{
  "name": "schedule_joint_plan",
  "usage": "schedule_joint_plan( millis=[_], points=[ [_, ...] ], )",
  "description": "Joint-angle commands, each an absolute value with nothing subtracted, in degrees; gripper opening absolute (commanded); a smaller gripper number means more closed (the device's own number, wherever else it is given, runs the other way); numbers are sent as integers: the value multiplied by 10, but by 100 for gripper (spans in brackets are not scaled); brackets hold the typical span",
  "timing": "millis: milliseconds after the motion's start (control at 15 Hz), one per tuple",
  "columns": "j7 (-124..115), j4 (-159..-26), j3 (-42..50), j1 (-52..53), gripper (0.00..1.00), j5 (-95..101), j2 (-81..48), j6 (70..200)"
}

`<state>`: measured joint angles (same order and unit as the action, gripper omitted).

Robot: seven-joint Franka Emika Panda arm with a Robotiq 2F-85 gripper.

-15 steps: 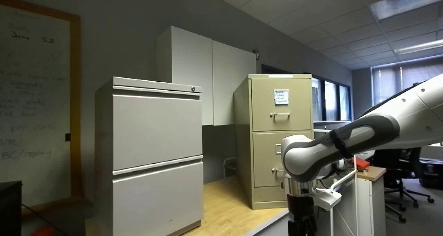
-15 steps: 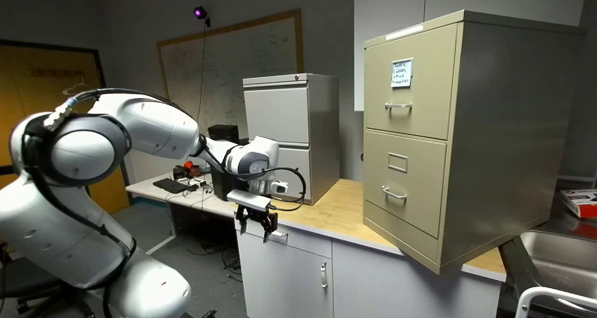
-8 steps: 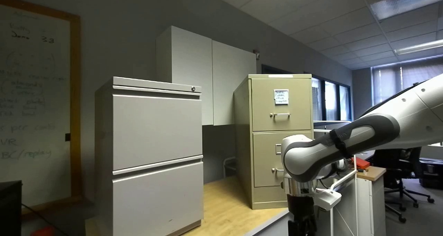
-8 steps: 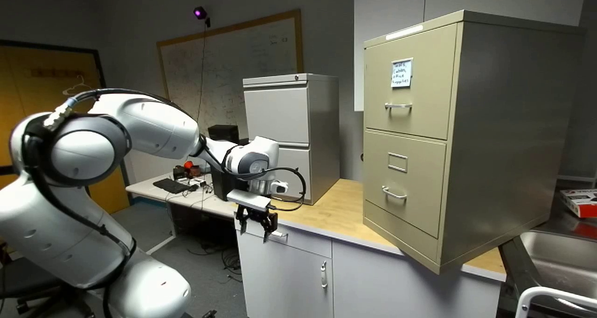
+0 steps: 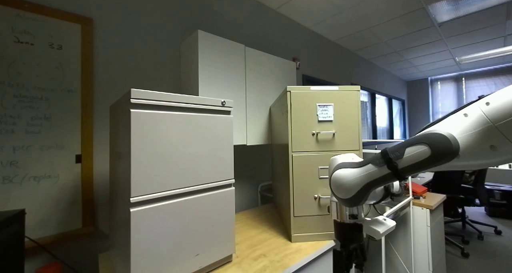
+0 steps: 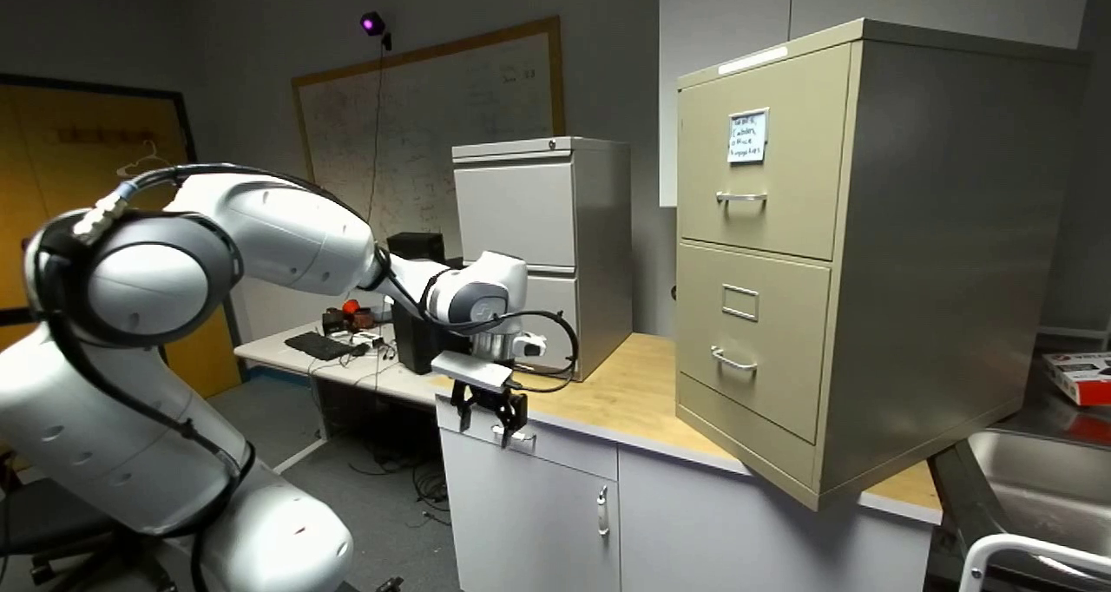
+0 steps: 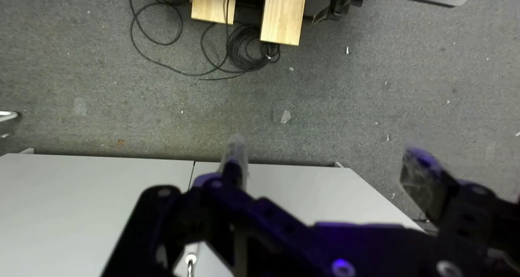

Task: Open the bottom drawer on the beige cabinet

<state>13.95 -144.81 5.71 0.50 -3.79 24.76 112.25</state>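
Note:
The beige cabinet [image 6: 955,253] stands on the wooden counter and also shows in an exterior view [image 5: 281,165]. Its bottom drawer [image 6: 790,340] is closed flush, with an empty label frame and a small metal handle [image 6: 733,360]. The drawer front [image 5: 306,185] is partly hidden behind my arm in an exterior view. My gripper [image 6: 484,436] points down in front of the counter edge, apart from the drawer and lower than its handle. In the wrist view my gripper [image 7: 327,147] has its fingers wide apart with nothing between them. The beige cabinet is out of the wrist view.
A pale grey two-drawer cabinet [image 6: 599,253] stands further along the wooden countertop [image 6: 599,410]. White base cupboards [image 6: 694,505] with handles lie below it. A sink [image 6: 1041,470], a red box [image 6: 1085,375] and a white rail [image 6: 1041,549] are beyond the beige cabinet.
My arm stays still at first. In the last half second the gripper has shifted slightly toward the beige cabinet's side. The drawers have not moved.

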Motion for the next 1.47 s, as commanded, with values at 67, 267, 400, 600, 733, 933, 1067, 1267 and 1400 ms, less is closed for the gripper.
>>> schedule_joint_plan(
  millis=[67, 267, 400, 600, 733, 933, 1067, 1267, 1400],
  points=[
    [143, -1404, 86, -22, 100, -57, 235, 1166],
    [155, -1375, 118, -32, 100, -90, 219, 1212],
    [171, -1354, 141, -32, 100, -125, 206, 1244],
    [225, -1317, 182, -24, 100, -210, 177, 1297],
    [268, -1282, 211, -18, 100, -283, 150, 1312],
    [336, -1230, 244, -20, 100, -403, 109, 1305],
    [381, -1192, 254, -36, 100, -485, 75, 1287],
    [423, -1134, 254, -77, 100, -584, 20, 1246],
    [438, -1097, 249, -110, 100, -636, -20, 1212]
  ],
)
